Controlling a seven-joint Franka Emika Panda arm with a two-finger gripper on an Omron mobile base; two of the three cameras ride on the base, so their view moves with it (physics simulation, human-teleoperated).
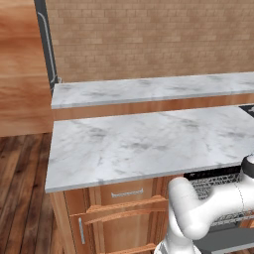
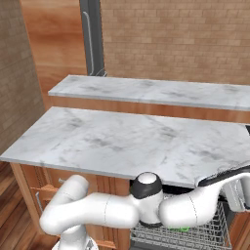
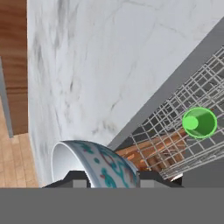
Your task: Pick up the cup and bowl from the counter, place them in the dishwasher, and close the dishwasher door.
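**Bowl held over the rack, cup already in**

Now the bowl (image 3: 94,162) sits clamped in the claw (image 3: 107,178), its rim standing up between the two tips. The cup (image 3: 199,123) lies in the dishwasher rack (image 3: 175,140), ahead and to the right in the hand view. The counter (image 3: 96,65) edge runs just beside the rack. Likely next: lower the bowl into bare rack beside the cup.

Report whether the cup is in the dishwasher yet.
In. The hand view shows the cup standing on the wire rack, beside the counter.
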